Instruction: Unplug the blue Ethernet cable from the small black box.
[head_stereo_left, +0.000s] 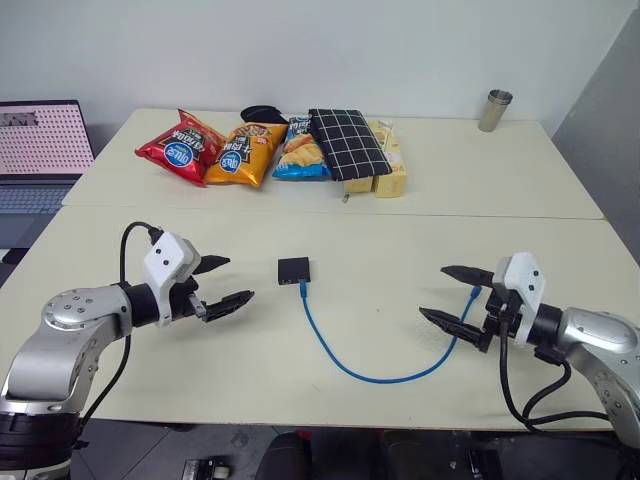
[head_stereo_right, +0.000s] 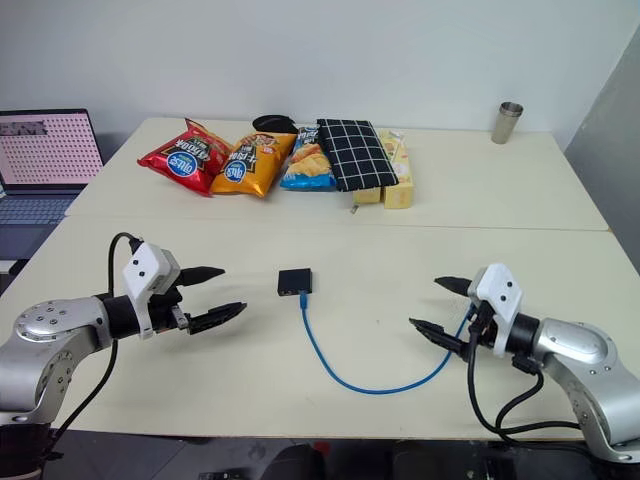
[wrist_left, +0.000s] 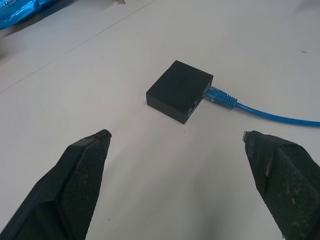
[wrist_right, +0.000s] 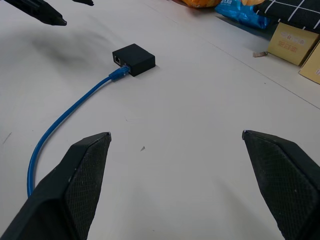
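Small black box (head_stereo_left: 294, 269): flat on the table (head_stereo_left: 400, 240), mid-front, between both arms.
Blue Ethernet cable (head_stereo_left: 340, 362): plugged into the box's near edge; curves along the table toward the right end effector.
Left end effector (head_stereo_left: 221, 283): released, fingers spread, empty, left of the box, apart from it.
Right end effector (head_stereo_left: 450, 293): released, fingers spread, empty, above the cable's far end.

A small flat black box (head_stereo_left: 294, 269) lies on the desk (head_stereo_left: 400, 240), with a thin blue cable (head_stereo_left: 345, 364) plugged into its near edge and curving rightward.
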